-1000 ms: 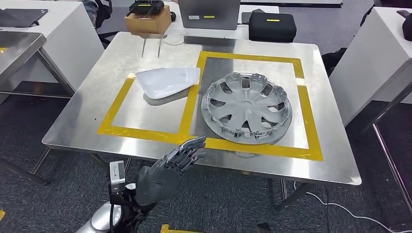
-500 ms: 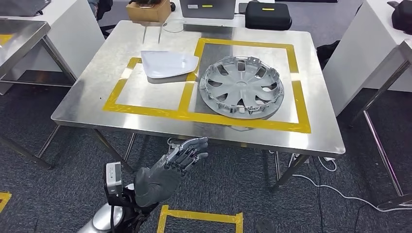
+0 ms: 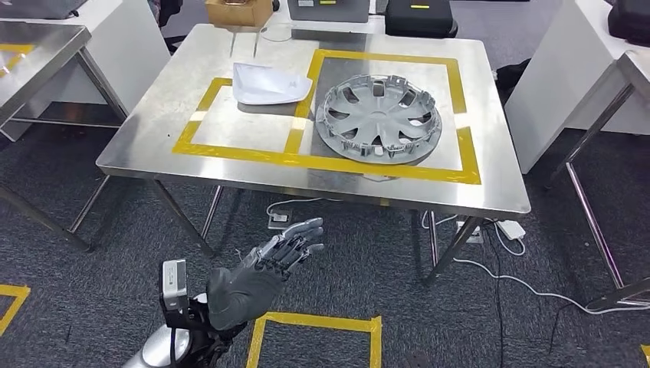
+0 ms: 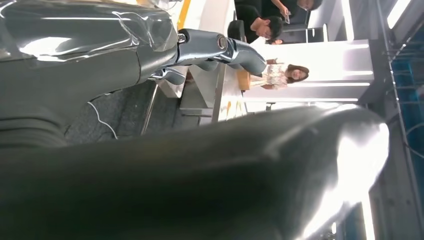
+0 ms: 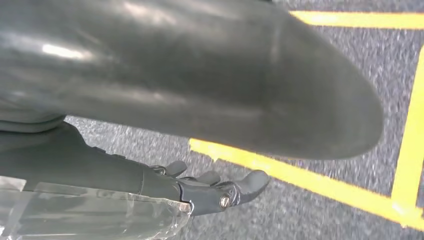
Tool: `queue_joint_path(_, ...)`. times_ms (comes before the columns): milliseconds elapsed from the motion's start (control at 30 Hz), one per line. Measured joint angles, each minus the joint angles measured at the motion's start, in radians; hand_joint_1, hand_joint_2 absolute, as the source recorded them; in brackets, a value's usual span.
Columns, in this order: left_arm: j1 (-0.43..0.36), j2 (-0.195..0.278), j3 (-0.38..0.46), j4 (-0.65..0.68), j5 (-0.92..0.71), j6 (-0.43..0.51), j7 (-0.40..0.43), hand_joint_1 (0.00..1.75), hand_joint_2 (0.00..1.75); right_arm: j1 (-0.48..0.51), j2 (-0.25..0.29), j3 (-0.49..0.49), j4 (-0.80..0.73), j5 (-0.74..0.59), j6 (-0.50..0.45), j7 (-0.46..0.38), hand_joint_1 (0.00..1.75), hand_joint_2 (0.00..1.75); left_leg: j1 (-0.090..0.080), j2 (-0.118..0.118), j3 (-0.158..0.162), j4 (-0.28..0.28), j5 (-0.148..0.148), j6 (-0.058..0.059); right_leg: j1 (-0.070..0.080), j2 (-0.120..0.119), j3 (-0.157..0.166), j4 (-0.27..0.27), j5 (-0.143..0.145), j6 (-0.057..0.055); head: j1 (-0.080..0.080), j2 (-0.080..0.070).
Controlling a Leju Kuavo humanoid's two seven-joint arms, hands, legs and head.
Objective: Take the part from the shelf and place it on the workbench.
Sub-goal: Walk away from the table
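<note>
On the steel workbench (image 3: 146, 149), a white plastic part (image 3: 268, 84) lies in the left yellow-taped square. A silver wheel cover (image 3: 379, 115) lies in the right square. My left hand (image 3: 260, 280) hangs well short of the bench's near edge, over the carpet, fingers stretched forward and apart, holding nothing. The left wrist view shows that left hand (image 4: 220, 47) with its fingers straight and empty. In the right wrist view my right hand (image 5: 200, 187) hangs above the carpet, fingers extended, nothing in it.
A cardboard box (image 3: 239, 11) and a black case (image 3: 420, 15) sit beyond the bench. Another metal table (image 3: 38, 46) stands at left, a white cabinet (image 3: 567, 84) at right. Cables (image 3: 490, 230) and yellow tape (image 3: 314, 322) lie on the floor. People (image 4: 265, 30) stand far off.
The whole picture has shifted: the camera has drawn back, so the bench sits farther away and more floor shows. My left hand keeps its pose.
</note>
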Motion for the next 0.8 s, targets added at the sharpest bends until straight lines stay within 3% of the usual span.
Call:
queue_joint_path(33, 0.0, 0.0, 0.001, -0.001, 0.0, -0.001, 0.0, 0.0, 0.0, 0.0, 0.0, 0.0, 0.0, 0.001, 0.0, 0.001, 0.0, 0.0, 0.0, 0.003, -0.006, -0.009, 0.014, 0.008, 0.0, 0.0, -0.005, 0.003, -0.003, 0.002, 0.0, 0.0)
queue_joint_path(67, 0.0, 0.0, 0.001, -0.002, 0.0, -0.002, 0.0, 0.0, 0.0, 0.001, 0.0, 0.0, 0.0, 0.003, 0.0, 0.002, 0.0, 0.0, 0.001, 0.005, -0.016, -0.018, 0.032, 0.016, 0.003, 0.0, -0.016, 0.021, -0.023, -0.002, 0.002, 0.0)
queue_joint_path(167, 0.003, -0.004, 0.001, -0.003, -0.001, 0.001, 0.0, 0.0, 0.0, -0.001, -0.004, 0.0, 0.001, 0.01, 0.0, 0.008, 0.0, 0.0, 0.0, 0.009, -0.063, -0.028, 0.079, 0.029, 0.005, 0.001, -0.068, 0.18, -0.156, -0.024, 0.008, 0.0)
queue_joint_path(200, 0.004, -0.005, 0.001, -0.003, -0.001, 0.002, 0.0, 0.0, 0.0, -0.002, -0.005, 0.0, 0.001, 0.012, 0.0, 0.01, 0.0, 0.0, -0.002, 0.01, -0.08, -0.027, 0.093, 0.029, 0.005, 0.001, -0.078, 0.241, -0.181, -0.021, 0.009, 0.0)
queue_joint_path(233, 0.005, -0.006, 0.001, -0.003, -0.001, 0.003, 0.0, 0.0, 0.0, -0.002, -0.006, 0.0, 0.001, 0.014, 0.0, 0.011, 0.0, 0.0, -0.003, 0.011, -0.097, -0.025, 0.107, 0.028, 0.004, 0.001, -0.076, 0.281, -0.184, -0.012, 0.009, 0.0)
queue_joint_path(267, 0.006, -0.006, 0.001, -0.003, -0.002, 0.004, 0.0, 0.0, 0.0, -0.002, -0.007, 0.0, 0.001, 0.016, 0.0, 0.013, 0.0, 0.0, -0.003, 0.011, -0.116, -0.023, 0.12, 0.026, 0.004, 0.001, -0.057, 0.289, -0.168, 0.0, 0.009, 0.0)
queue_joint_path(300, 0.006, -0.006, 0.001, -0.003, -0.002, 0.005, 0.0, 0.0, 0.0, -0.003, -0.008, 0.0, 0.001, 0.016, 0.0, 0.014, 0.0, 0.0, -0.002, 0.011, -0.134, -0.019, 0.132, 0.023, 0.003, 0.001, -0.021, 0.26, -0.144, 0.012, 0.01, 0.0)
queue_joint_path(333, 0.006, -0.006, 0.001, -0.003, -0.002, 0.005, 0.0, 0.0, 0.0, -0.005, -0.009, 0.0, 0.001, 0.017, 0.0, 0.015, 0.0, 0.0, -0.002, 0.011, -0.151, -0.012, 0.142, 0.019, 0.002, 0.0, 0.031, 0.197, -0.129, 0.018, 0.01, 0.0)
queue_joint_path(400, 0.006, -0.006, 0.002, -0.004, -0.002, 0.005, 0.0, 0.0, 0.0, -0.011, -0.01, 0.0, 0.001, 0.017, 0.001, 0.016, 0.0, 0.0, -0.003, 0.012, -0.178, 0.005, 0.157, 0.008, 0.006, 0.001, 0.132, 0.053, -0.142, 0.011, 0.01, 0.0)
queue_joint_path(433, 0.005, -0.006, 0.003, -0.005, -0.001, 0.004, 0.002, 0.0, 0.0, -0.014, -0.01, 0.0, 0.001, 0.018, 0.001, 0.017, 0.0, 0.0, -0.004, 0.013, -0.186, 0.011, 0.164, 0.003, 0.009, 0.001, 0.157, 0.009, -0.157, 0.003, 0.01, 0.0)
queue_joint_path(500, 0.003, -0.007, 0.005, -0.005, 0.002, 0.0, 0.008, 0.0, 0.0, -0.018, -0.01, 0.0, 0.001, 0.017, 0.002, 0.018, 0.0, 0.0, -0.002, 0.015, -0.193, 0.012, 0.181, -0.009, 0.012, 0.002, 0.156, -0.01, -0.16, -0.014, 0.009, 0.0)
queue_joint_path(533, 0.003, -0.007, 0.007, -0.005, 0.005, -0.001, 0.012, 0.0, 0.0, -0.019, -0.009, 0.0, 0.001, 0.017, 0.002, 0.02, 0.0, 0.0, 0.001, 0.013, -0.198, 0.015, 0.177, -0.015, 0.01, 0.001, 0.147, -0.011, -0.152, -0.023, 0.01, 0.0)
queue_joint_path(567, 0.002, -0.008, 0.009, -0.005, 0.007, -0.002, 0.016, 0.0, 0.0, -0.021, -0.009, 0.0, 0.001, 0.016, 0.002, 0.023, 0.0, 0.0, 0.004, 0.011, -0.205, 0.029, 0.156, -0.022, 0.007, -0.001, 0.139, -0.011, -0.141, -0.033, 0.009, 0.0)
queue_joint_path(633, 0.001, -0.008, 0.014, -0.005, 0.01, -0.004, 0.019, 0.0, 0.0, -0.028, -0.008, 0.0, 0.001, 0.016, 0.002, 0.029, 0.0, 0.0, 0.011, 0.008, -0.231, 0.114, 0.061, -0.036, 0.004, -0.003, 0.118, -0.012, -0.118, -0.045, 0.006, 0.0)
queue_joint_path(667, 0.0, -0.008, 0.016, -0.004, 0.01, -0.004, 0.02, 0.0, 0.0, -0.032, -0.008, 0.0, 0.001, 0.016, 0.001, 0.033, 0.0, 0.0, 0.014, 0.008, -0.245, 0.182, 0.009, -0.042, 0.004, -0.003, 0.106, -0.011, -0.105, -0.047, 0.005, 0.0)
queue_joint_path(700, -0.001, -0.008, 0.018, -0.001, 0.01, -0.005, 0.021, 0.0, 0.0, -0.034, -0.008, 0.0, 0.001, 0.016, 0.0, 0.036, 0.0, 0.0, 0.017, 0.008, -0.256, 0.248, -0.024, -0.047, 0.004, -0.003, 0.093, -0.01, -0.093, -0.046, 0.004, 0.0)
queue_joint_path(733, -0.001, -0.008, 0.019, 0.002, 0.011, -0.006, 0.021, 0.0, 0.0, -0.035, -0.008, 0.0, 0.001, 0.016, 0.0, 0.039, 0.0, 0.0, 0.019, 0.008, -0.257, 0.295, -0.033, -0.05, 0.005, -0.003, 0.079, -0.009, -0.081, -0.044, 0.004, 0.0)
queue_joint_path(767, -0.002, -0.008, 0.019, 0.005, 0.011, -0.008, 0.022, 0.0, 0.0, -0.036, -0.009, 0.0, 0.001, 0.016, 0.0, 0.042, 0.0, 0.0, 0.02, 0.008, -0.242, 0.309, -0.02, -0.051, 0.004, -0.003, 0.065, -0.008, -0.07, -0.041, 0.004, 0.0)
queue_joint_path(800, -0.003, -0.008, 0.019, 0.007, 0.011, -0.009, 0.022, 0.0, 0.0, -0.037, -0.009, 0.0, 0.001, 0.016, 0.0, 0.045, 0.0, 0.0, 0.022, 0.008, -0.208, 0.284, 0.005, -0.05, 0.004, -0.003, 0.052, -0.008, -0.06, -0.038, 0.004, 0.0)
